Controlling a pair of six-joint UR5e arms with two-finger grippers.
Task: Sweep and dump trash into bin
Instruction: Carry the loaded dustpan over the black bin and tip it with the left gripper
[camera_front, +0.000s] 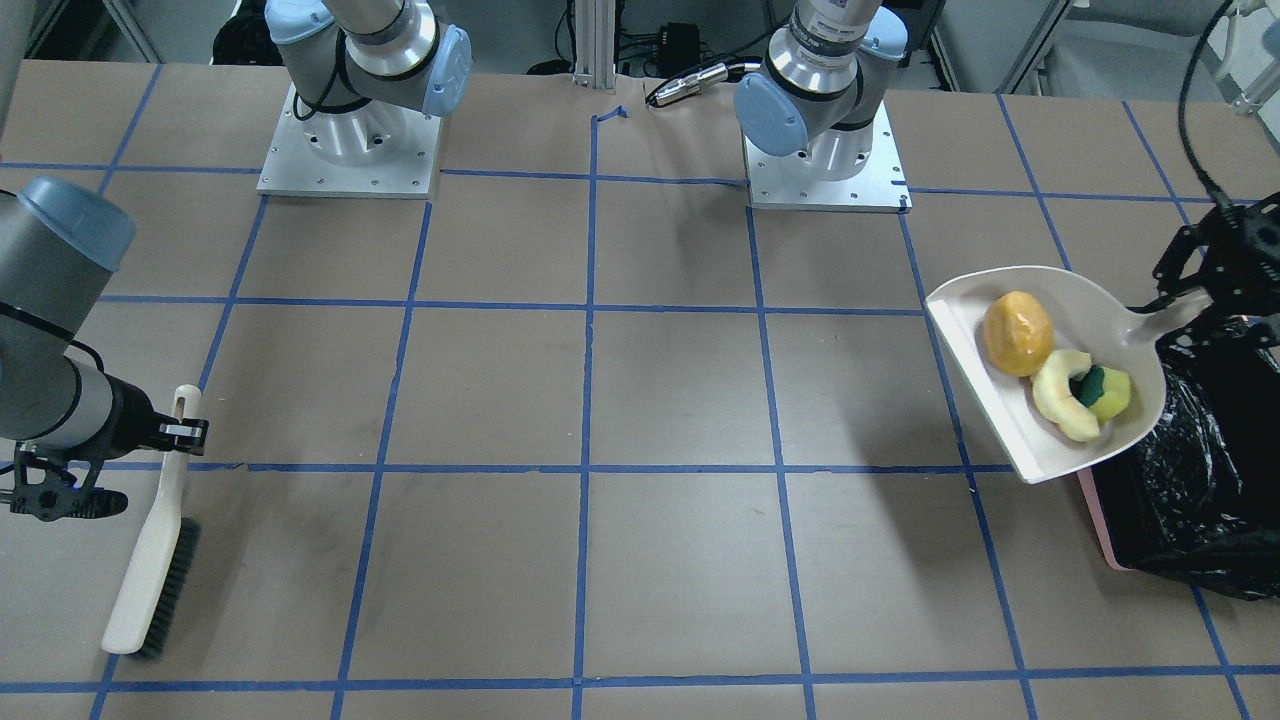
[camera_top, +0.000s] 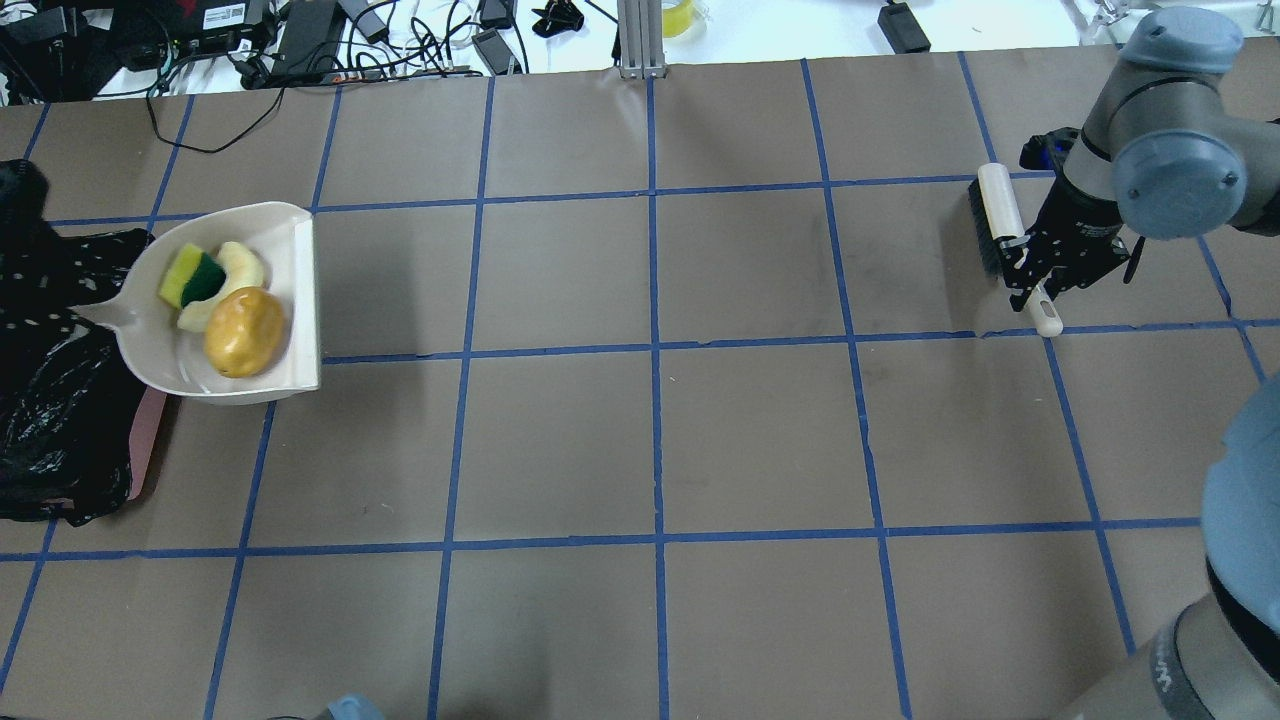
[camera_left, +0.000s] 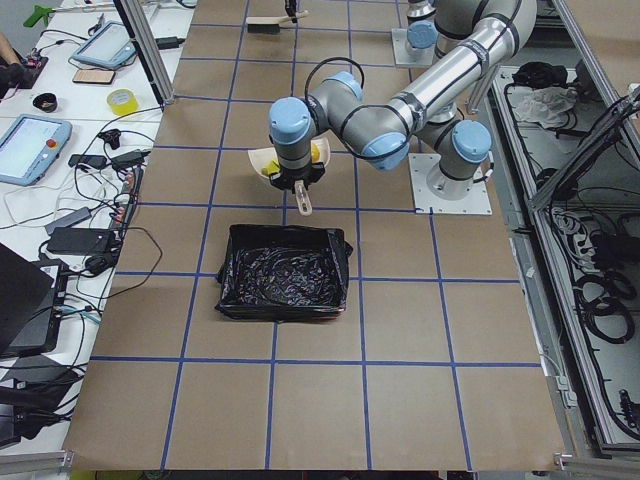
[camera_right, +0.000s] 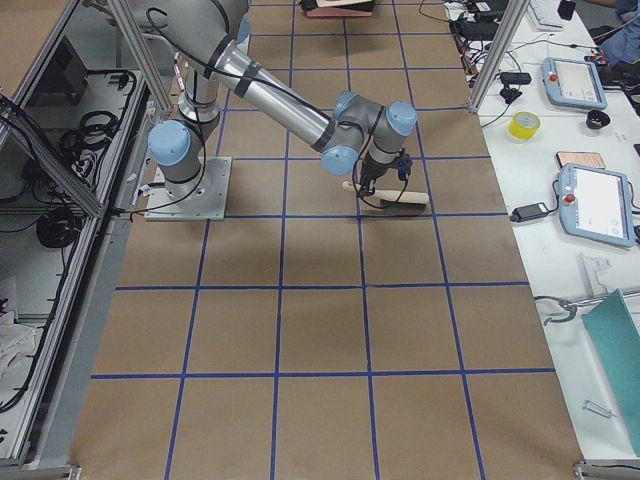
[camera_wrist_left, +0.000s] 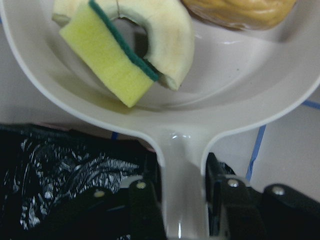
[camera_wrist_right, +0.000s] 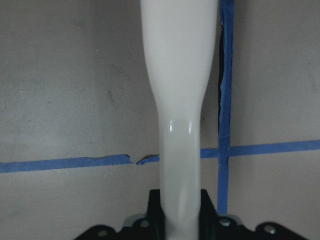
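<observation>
My left gripper (camera_front: 1190, 290) is shut on the handle of the beige dustpan (camera_front: 1090, 310) and holds it raised, with its back end over the bin's edge. In the pan lie the trash pieces: the orange-brown potato-like lump (camera_front: 1017, 333), the pale melon-like slice (camera_front: 1062, 400) and the yellow-green sponge wedge (camera_front: 1112, 393). The left wrist view shows the handle (camera_wrist_left: 182, 190) between the fingers (camera_wrist_left: 145, 205). The bin (camera_front: 1200, 470), pink with a black bag, sits below. My right gripper (camera_top: 1035, 265) is shut on the brush (camera_top: 1000, 215) handle (camera_wrist_right: 182, 100).
The brush's bristle end (camera_front: 170, 590) rests on the table far from the pan. Blue tape lines grid the brown table (camera_top: 650, 440). Both arm bases (camera_front: 350, 140) stand at the robot's edge. Cables and devices (camera_top: 300, 30) lie beyond the far edge.
</observation>
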